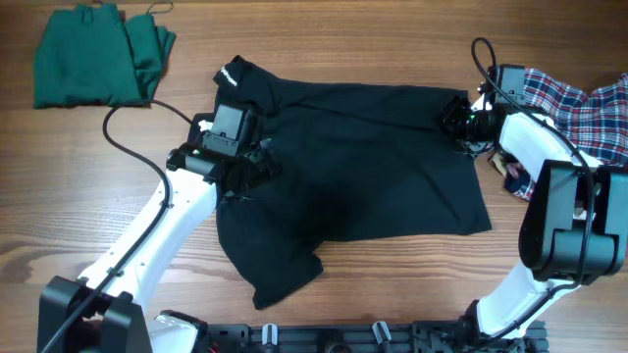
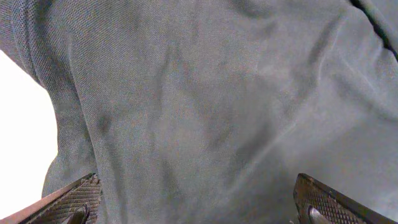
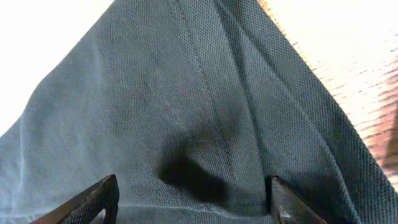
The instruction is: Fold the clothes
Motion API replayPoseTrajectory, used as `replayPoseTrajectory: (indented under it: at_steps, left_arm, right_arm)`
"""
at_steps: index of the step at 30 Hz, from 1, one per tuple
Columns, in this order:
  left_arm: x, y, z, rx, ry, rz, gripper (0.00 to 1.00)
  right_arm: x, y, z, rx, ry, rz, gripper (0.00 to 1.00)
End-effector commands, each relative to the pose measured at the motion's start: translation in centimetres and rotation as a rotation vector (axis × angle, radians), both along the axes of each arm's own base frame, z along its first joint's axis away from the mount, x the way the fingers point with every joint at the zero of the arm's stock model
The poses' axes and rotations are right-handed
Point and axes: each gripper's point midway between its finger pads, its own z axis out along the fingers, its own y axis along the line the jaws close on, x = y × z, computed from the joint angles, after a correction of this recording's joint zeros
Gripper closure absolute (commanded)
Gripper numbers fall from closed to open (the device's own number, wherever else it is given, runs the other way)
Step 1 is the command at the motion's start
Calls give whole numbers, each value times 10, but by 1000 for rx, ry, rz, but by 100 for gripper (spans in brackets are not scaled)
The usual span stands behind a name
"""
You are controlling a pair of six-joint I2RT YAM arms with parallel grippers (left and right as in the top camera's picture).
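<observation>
A black polo shirt [image 1: 363,162] lies spread across the middle of the wooden table, collar at the upper left. My left gripper [image 1: 243,167] sits over the shirt's left side, near the sleeve; its fingers [image 2: 199,205] are open with the dark fabric [image 2: 205,106] right under them. My right gripper [image 1: 459,118] is over the shirt's upper right corner; its fingers [image 3: 193,202] are open and straddle a fold of the cloth [image 3: 186,124], with a shadowed hollow between them.
A folded green garment [image 1: 98,54] lies at the far left corner. A red and blue plaid shirt [image 1: 579,103] is heaped at the right edge, next to the right arm. Cables loop along both arms.
</observation>
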Motion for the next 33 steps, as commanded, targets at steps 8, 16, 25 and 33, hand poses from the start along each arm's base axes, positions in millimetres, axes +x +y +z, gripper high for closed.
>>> replayPoseTrajectory:
  at_steps: [8, 16, 25, 33]
  left_arm:
    - [4, 2, 4, 10, -19, -2, 1]
    - [2, 2, 4, 11, -13, -2, 1]
    - [2, 2, 3, 12, -12, -2, 1]
    - [2, 2, 1, 15, -6, -2, 1]
  right_arm:
    - [7, 3, -7, 22, -9, 2, 47]
    - [8, 0, -7, 8, -14, -6, 76]
    - [26, -2, 4, 1, -87, -5, 96]
    - [85, -2, 60, 7, -336, 14, 96]
